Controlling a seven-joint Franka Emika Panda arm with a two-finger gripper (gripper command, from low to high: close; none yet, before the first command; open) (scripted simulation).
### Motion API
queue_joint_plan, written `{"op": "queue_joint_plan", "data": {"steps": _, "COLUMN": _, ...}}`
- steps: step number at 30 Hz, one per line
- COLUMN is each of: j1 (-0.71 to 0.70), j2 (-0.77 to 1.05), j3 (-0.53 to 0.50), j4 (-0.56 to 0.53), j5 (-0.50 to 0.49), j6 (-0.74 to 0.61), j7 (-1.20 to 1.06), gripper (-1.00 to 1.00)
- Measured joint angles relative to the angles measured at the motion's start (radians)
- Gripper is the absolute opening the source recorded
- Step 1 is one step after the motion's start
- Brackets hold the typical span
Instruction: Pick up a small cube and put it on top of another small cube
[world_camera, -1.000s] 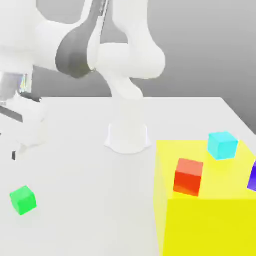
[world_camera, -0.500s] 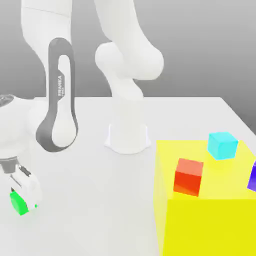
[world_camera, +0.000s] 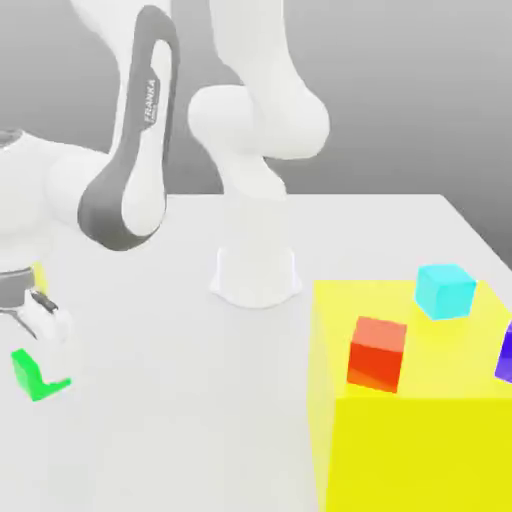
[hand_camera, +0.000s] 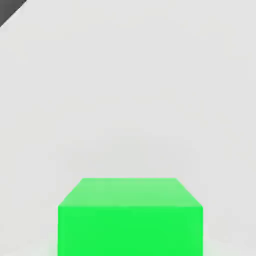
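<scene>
Gripping the green cube (world_camera: 30, 374) at the exterior view's left, the jaws are clamped; the hand view shows the cube's plain face above the table (hand_camera: 125, 90).

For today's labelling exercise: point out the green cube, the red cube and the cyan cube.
green cube (hand_camera: 130, 220), hand view, on its front face
red cube (world_camera: 378, 352), exterior view, on its front face
cyan cube (world_camera: 446, 290), exterior view, on its front face
</scene>
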Motion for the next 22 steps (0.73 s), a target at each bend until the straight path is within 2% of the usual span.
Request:
{"op": "queue_joint_plan", "data": {"steps": 6, "j1": 0.202, "j2": -0.101, "j3": 0.098, "j4": 0.121, "j5": -0.005, "j6": -0.220, "j7": 0.317, "gripper": -1.00}}
{"op": "queue_joint_plan", "data": {"steps": 14, "j1": 0.437, "j2": -0.224, "j3": 0.242, "j4": 0.276, "j5": 0.045, "j6": -0.499, "j7": 0.699, "gripper": -1.00}}
{"op": "queue_joint_plan", "data": {"steps": 18, "j1": 0.453, "j2": -0.180, "j3": 0.260, "j4": 0.214, "j5": 0.041, "j6": -0.395, "j7": 0.749, "gripper": -1.00}}
{"op": "queue_joint_plan", "data": {"steps": 19, "j1": 0.454, "j2": -0.172, "j3": 0.261, "j4": 0.202, "j5": 0.039, "j6": -0.375, "j7": 0.751, "gripper": 1.00}}
{"op": "queue_joint_plan", "data": {"steps": 22, "j1": 0.454, "j2": -0.172, "j3": 0.261, "j4": 0.202, "j5": 0.039, "j6": -0.375, "j7": 0.751, "gripper": 1.00}}
